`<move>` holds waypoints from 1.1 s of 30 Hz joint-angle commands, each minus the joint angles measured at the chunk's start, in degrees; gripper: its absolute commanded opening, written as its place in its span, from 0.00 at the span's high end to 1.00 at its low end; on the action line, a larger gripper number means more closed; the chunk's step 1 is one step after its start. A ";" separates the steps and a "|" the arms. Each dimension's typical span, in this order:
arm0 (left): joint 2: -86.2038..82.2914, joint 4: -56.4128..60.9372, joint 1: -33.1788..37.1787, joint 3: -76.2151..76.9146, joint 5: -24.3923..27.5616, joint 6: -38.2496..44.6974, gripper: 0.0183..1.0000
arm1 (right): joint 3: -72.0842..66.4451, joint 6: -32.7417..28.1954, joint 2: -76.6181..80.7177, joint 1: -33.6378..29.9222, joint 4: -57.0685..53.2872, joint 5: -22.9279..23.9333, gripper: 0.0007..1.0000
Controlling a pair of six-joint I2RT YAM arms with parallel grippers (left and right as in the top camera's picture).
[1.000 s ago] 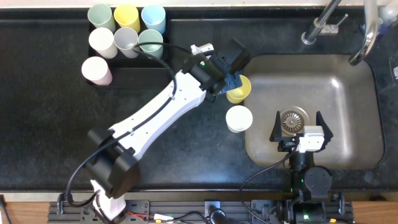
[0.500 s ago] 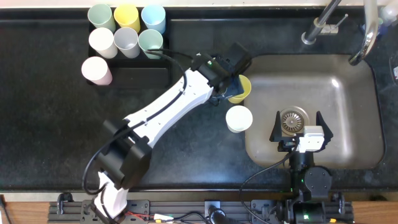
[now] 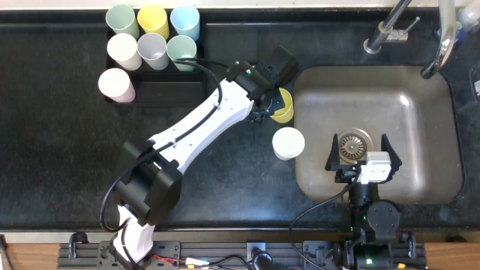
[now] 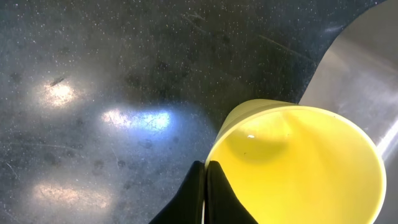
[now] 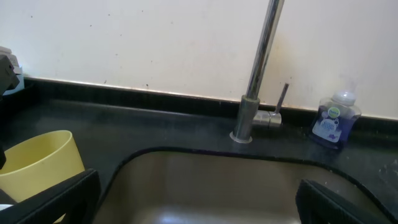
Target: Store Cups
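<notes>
Yellow cup [image 4: 292, 168], empty: rim pinched by left gripper [image 4: 204, 173] beside sink [image 3: 420, 112]. Tray [image 3: 172, 86]: seven cups [image 3: 152, 49]. Right gripper [image 3: 361, 144]: spread wide, empty.

The countertop [image 3: 60, 150] is black with fine pale speckles; the sink [image 3: 420, 112] is plain grey metal. At the sink's left rim, the yellow cup [image 3: 283, 106] and the white cup [image 3: 288, 142] are both unpatterned. At far left are a pale green cup [image 3: 121, 18], second yellow cup [image 3: 153, 20], light blue cup [image 3: 184, 20], second white cup [image 3: 123, 49], grey cup [image 3: 153, 49], mint cup [image 3: 181, 51] and pink cup [image 3: 116, 84]; the left arm [image 3: 202, 127] is white with black joints.
</notes>
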 commanded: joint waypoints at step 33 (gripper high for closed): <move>-15.76 -13.99 40.44 -8.15 -2.75 -1.95 0.98 | -0.74 0.46 -0.44 0.28 0.33 0.07 0.00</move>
